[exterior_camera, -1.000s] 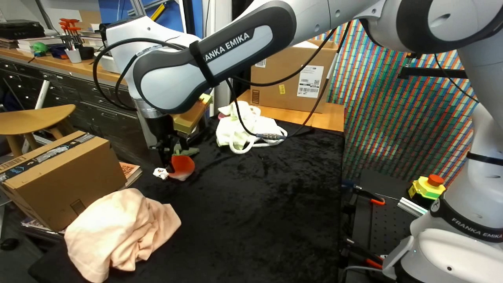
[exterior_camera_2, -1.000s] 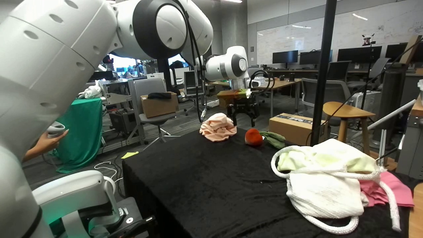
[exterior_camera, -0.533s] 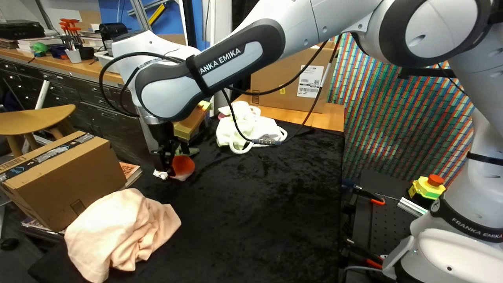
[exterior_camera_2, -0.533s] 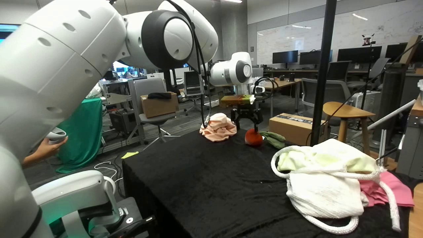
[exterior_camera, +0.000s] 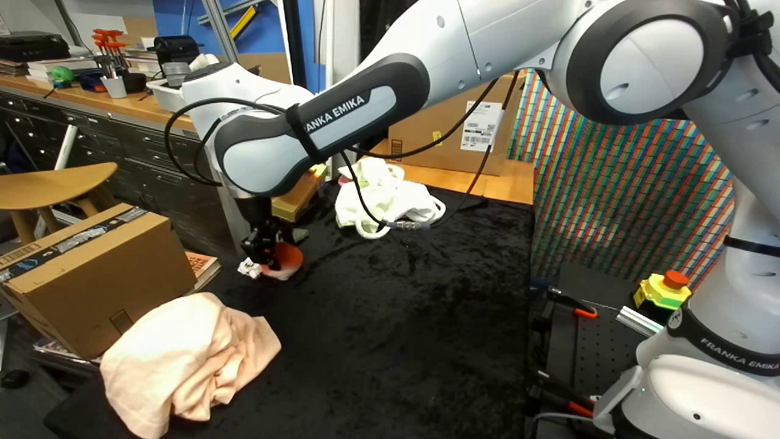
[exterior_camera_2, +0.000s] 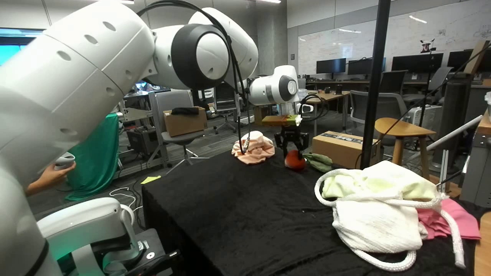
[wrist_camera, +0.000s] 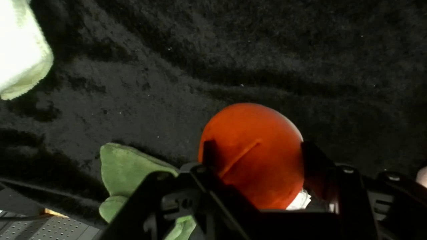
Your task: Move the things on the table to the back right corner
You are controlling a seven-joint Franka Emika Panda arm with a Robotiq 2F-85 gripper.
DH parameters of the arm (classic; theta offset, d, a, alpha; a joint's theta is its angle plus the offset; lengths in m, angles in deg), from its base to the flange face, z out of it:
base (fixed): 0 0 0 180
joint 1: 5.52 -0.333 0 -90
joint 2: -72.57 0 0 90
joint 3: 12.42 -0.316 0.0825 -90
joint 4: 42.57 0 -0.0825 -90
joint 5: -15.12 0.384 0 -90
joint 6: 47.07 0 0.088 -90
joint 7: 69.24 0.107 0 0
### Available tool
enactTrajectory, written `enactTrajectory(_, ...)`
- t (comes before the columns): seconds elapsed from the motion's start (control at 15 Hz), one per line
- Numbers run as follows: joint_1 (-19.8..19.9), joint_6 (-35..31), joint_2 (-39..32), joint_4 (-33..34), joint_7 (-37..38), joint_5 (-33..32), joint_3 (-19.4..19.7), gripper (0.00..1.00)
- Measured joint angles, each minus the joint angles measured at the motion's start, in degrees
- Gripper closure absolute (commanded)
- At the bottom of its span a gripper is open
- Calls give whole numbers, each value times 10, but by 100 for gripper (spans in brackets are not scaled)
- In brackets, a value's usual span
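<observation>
As seen in an exterior view, note at left the white arm, extended over the black-draped bench toward its far side. Next, along that far side, find the peach cloth, bunched into a mound. Just to the right, observe the end effector, pointed downward, with parted jaws on opposite sides of the red round object, on the bench near the far edge. Compare, in the wrist view, the placement of both jaws close against the red flanks; unclear whether gripping or merely surrounding. Immediately right, note the green leaf-shaped piece, lying on the bench; beyond the far edge, the brown cardboard box. At near right, find piled together: uppermost, the yellowish-white cloth; nearer and lower, the white cloth; looped around both, the white rope; at extreme right, partly beneath the rope, the pink cloth.
</observation>
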Motion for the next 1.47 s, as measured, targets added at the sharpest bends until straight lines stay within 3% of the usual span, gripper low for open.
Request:
enactTrajectory(0.2,0,0,-4,9,0,0,5,86)
enactTrajectory(0.33,0,1,-4,10,1,0,7,94)
enactTrajectory(0.87,8,11,33,-15,1,0,8,92)
enactTrajectory(1.2,31,-1,120,-105,12,0,26,92)
enactTrajectory(1.47,56,-54,210,-208,35,0,47,92)
